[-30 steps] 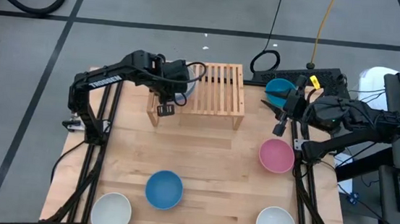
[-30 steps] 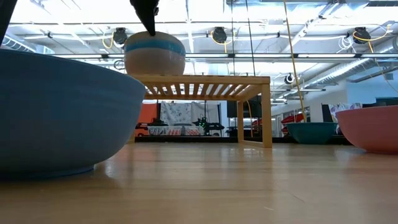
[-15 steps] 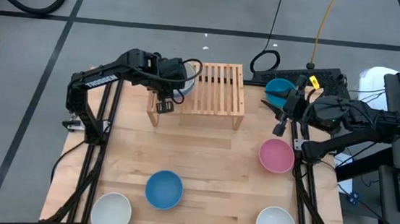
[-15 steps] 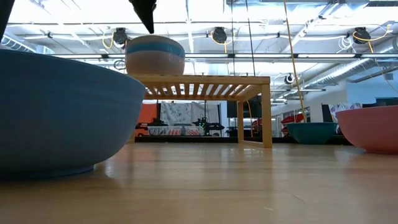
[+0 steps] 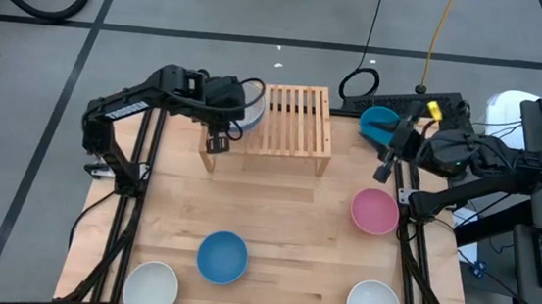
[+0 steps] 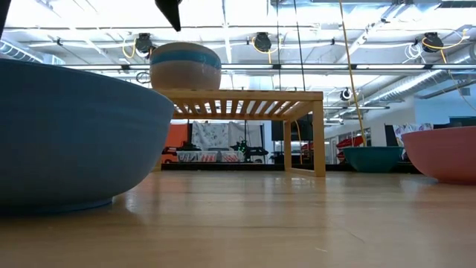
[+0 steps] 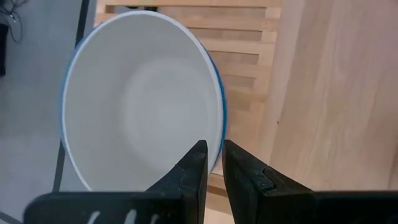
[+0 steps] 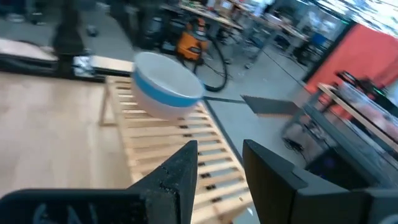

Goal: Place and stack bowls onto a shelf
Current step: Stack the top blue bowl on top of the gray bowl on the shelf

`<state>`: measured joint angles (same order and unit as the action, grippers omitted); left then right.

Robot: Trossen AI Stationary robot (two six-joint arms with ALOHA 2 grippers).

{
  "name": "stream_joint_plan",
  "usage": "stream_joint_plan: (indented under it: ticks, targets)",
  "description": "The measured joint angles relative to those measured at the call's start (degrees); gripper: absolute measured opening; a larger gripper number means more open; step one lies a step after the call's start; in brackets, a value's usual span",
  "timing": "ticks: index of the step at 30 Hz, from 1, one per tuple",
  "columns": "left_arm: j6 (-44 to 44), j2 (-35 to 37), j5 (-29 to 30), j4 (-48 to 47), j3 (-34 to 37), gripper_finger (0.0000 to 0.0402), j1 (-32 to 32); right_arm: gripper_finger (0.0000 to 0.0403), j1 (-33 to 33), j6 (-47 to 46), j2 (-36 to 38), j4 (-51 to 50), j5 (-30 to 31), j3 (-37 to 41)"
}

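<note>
The left gripper (image 5: 218,143), its fingers a narrow gap apart and holding nothing, has lifted clear of the stack of round plastic bowls, white nested in blue (image 5: 246,106), now resting on the small slatted light-wood shelf (image 5: 298,125) at its left end. The right gripper (image 5: 384,172), fingers apart and empty, hovers off the shelf's right end beside the round teal plastic bowl (image 5: 380,122). With that stack delivered, the bowls on the table before the shelf remain to be fetched.

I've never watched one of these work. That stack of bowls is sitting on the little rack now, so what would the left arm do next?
Probably back away and head for another bowl. The stacked bowls rest on the shelf, and the left gripper is off them, its fingers nearly together. The blue bowl waits on the table.
</note>
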<state>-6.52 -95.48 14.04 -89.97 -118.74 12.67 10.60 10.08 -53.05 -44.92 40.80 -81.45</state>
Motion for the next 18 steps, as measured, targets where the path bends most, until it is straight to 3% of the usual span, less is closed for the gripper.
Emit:
stream_joint_plan:
  ticks: [18]
  targets:
    - [6.5, 17.8, -0.2, 2.0, 0.0, 0.0056, -0.4, 0.0121, -0.1, -9.9, 3.1, -12.9, 7.5, 0.0]
